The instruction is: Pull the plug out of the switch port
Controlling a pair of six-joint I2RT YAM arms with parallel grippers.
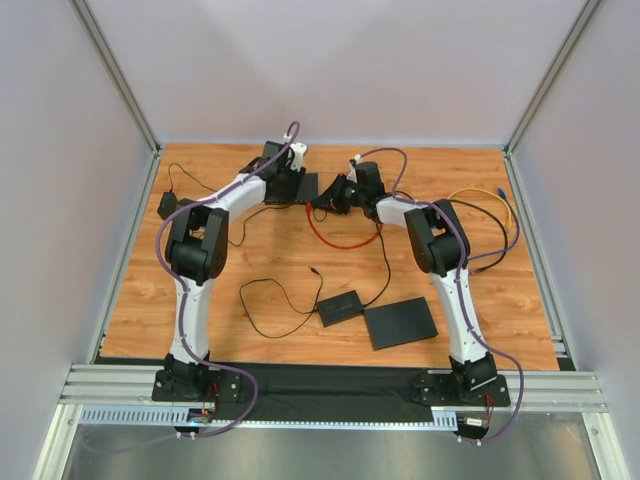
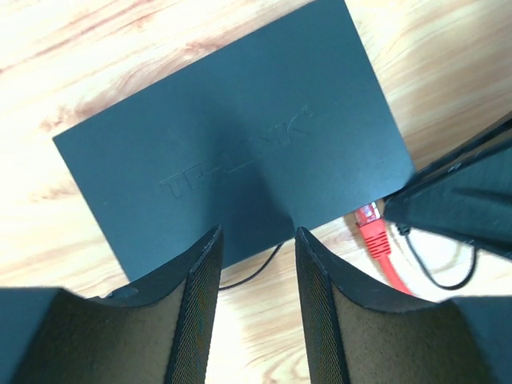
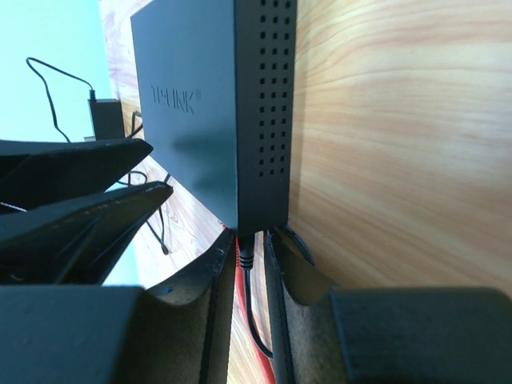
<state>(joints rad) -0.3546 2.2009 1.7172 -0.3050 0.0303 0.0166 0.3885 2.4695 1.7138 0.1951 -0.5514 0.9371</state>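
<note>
**Unplug step: what could go wrong from this pose**

Left: the left claw point(image 2: 258, 240) sits over the near edge of the switch point(image 2: 232, 136). Its jaws are parted and nothing is pinched between them. I cannot tell whether the tips bear on the lid or only hover.
Risk 1: if they hover, the switch is loose on the worktop point(image 2: 448, 48). It would then slide or tip toward the right arm under the pull instead of giving up the plug.

Centre: the red plug point(image 2: 367, 218) is at the switch's near right corner, touching the housing and apparently seated (the port itself is hidden). Its red cable point(image 2: 388, 260) trails off over the wood.
Risk 2: a plug of this kind probably has a latch. A straight tug with the latch unpressed would drag the box or strain the cable.

Right: the right claw point(image 3: 249, 240) is at that same corner with its jaws narrowly apart. They straddle a dark plug stub point(image 3: 246, 256) that carries a dark lead point(image 3: 250, 308). A sliver of light shows beside the stub, so I read it as not clamped. The red cable runs just beside it.
Risk 3: closing here may catch the dark lead rather than the red plug, and the wrong connector comes out.
Risk 4: a grip on cable rather than on the plug body would likely slip.
Risk 5: the two claws stand near each other (in the left wrist view the right one is just beside the plug). A sideways correction by either could knock the other.
</note>
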